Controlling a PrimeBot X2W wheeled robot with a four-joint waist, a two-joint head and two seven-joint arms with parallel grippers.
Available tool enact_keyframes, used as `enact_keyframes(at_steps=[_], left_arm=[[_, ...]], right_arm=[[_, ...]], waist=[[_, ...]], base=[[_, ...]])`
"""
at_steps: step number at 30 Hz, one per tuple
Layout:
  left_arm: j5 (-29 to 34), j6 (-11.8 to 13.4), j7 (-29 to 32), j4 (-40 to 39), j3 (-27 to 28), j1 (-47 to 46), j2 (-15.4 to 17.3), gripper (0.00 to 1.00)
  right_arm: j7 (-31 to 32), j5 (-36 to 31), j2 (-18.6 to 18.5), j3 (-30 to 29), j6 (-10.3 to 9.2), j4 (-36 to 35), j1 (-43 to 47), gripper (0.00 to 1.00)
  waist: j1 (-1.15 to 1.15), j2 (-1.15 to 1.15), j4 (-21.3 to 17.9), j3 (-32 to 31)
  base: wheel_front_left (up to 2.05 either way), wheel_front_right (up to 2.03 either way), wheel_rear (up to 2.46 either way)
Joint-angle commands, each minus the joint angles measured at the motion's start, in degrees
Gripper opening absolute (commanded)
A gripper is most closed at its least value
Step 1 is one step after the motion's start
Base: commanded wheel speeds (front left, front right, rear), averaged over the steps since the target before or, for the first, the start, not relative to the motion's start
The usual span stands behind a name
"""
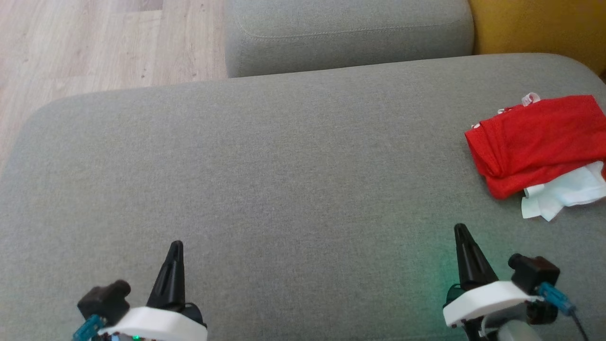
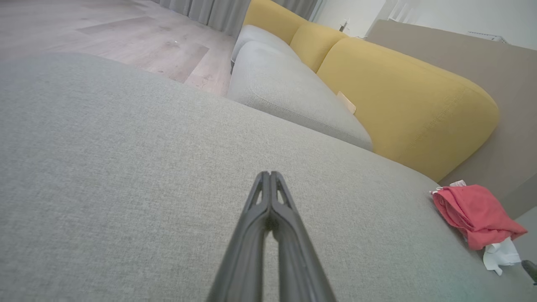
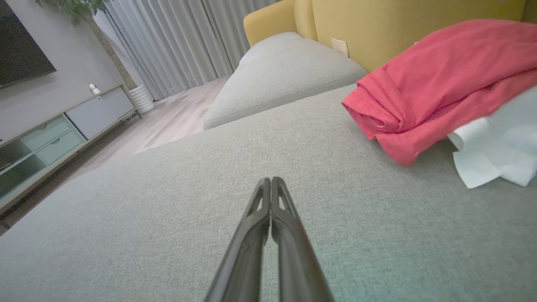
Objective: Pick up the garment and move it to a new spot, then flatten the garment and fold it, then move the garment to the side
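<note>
The garment (image 1: 535, 137), a red bundle loosely folded, lies at the right edge of the grey seat cushion (image 1: 284, 189), closer to the far right corner than to the near one. White fabric (image 1: 568, 189) sticks out from under its near side; whether it is part of the garment cannot be told.

The left gripper (image 1: 176, 246) is clenched, fingers pressed together along their length, holding nothing. It sits over the near edge of the cushion towards the left corner, well apart from the garment.

The right gripper (image 1: 460, 229) is likewise clenched and empty. It sits over the near edge towards the right corner, near the garment but not touching it.

A second grey cushion (image 1: 345, 38) adjoins the far edge.
</note>
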Motion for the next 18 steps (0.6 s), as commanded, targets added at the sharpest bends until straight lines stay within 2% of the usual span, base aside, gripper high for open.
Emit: enact_keyframes(at_steps=[1, 18], left_arm=[[-1.55, -0.12, 0.27, -1.89, 0.42, -2.44, 0.10, 0.00], [-12.15, -0.74, 3.01, -0.84, 2.19, -4.13, 0.52, 0.00]], right_arm=[[0.46, 1.94, -0.10, -0.38, 0.00, -2.15, -2.68, 0.00], [3.42, 13.55, -0.30, -2.07, -0.01, -3.65, -2.89, 0.00]], waist=[[0.00, 0.00, 0.03, 0.01], [0.00, 0.00, 0.18, 0.10]], base=[[0.00, 0.00, 0.00], [0.00, 0.00, 0.00]])
